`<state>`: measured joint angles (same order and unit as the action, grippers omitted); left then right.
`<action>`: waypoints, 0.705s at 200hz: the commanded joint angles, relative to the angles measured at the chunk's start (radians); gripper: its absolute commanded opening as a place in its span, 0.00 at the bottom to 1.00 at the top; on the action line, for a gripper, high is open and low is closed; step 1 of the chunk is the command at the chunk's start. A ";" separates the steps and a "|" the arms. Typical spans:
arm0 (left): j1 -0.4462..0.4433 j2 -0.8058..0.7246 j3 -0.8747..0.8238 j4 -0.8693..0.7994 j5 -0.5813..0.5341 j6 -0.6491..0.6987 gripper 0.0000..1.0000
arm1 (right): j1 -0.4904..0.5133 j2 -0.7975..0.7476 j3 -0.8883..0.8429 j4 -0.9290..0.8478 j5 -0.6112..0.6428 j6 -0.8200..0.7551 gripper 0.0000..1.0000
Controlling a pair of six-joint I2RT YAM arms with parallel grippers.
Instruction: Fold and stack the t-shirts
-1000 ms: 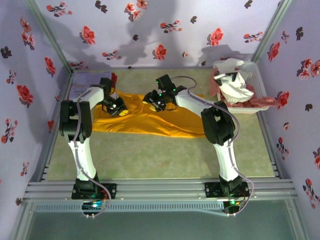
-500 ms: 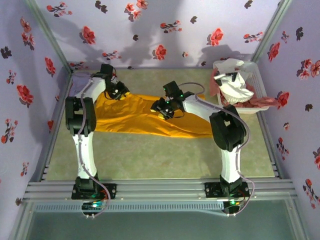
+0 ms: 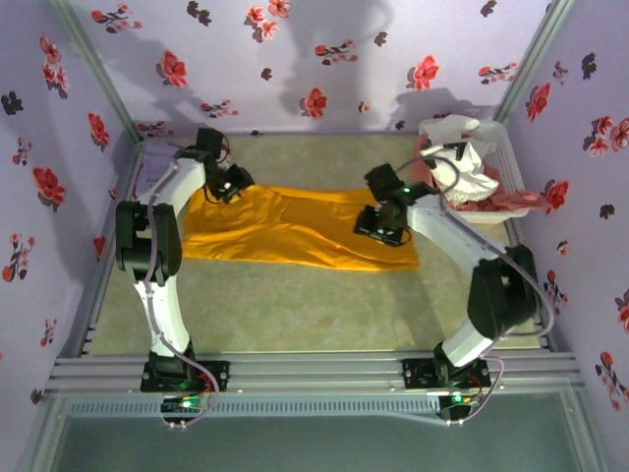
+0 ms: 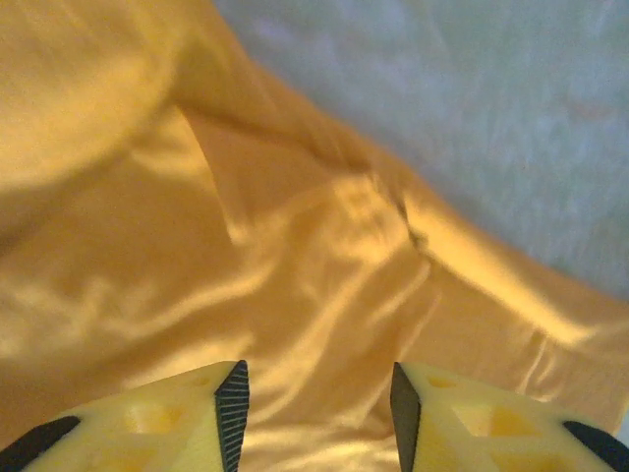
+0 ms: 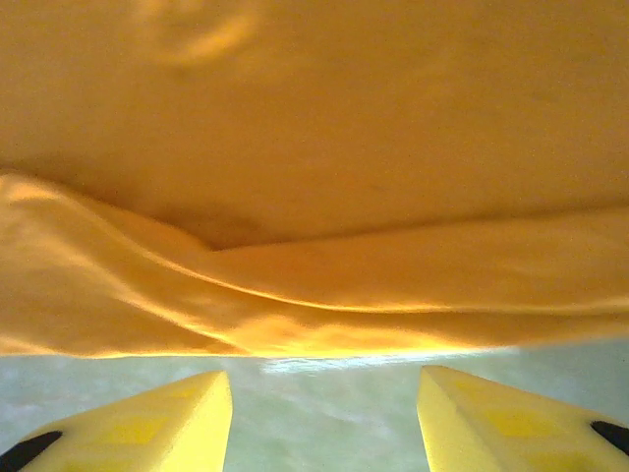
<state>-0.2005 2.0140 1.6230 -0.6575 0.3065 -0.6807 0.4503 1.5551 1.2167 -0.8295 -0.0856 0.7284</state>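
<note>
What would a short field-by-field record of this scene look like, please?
orange shirt: lying wrinkled across the table
left tool: open, above the shirt's far left end, holding nothing
right tool: open, raised above the shirt's right part, holding nothing
bin: far right corner, holding a white shirt and pink cloth
</note>
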 commanded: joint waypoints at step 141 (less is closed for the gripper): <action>-0.475 0.128 0.034 0.027 0.044 -0.080 0.54 | -0.277 -0.112 -0.270 0.055 -0.007 -0.105 0.52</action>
<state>-0.6365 2.1101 1.6302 -0.6449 0.3191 -0.7128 0.1764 1.4399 0.9310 -0.7876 -0.0864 0.6460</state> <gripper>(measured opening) 0.540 0.519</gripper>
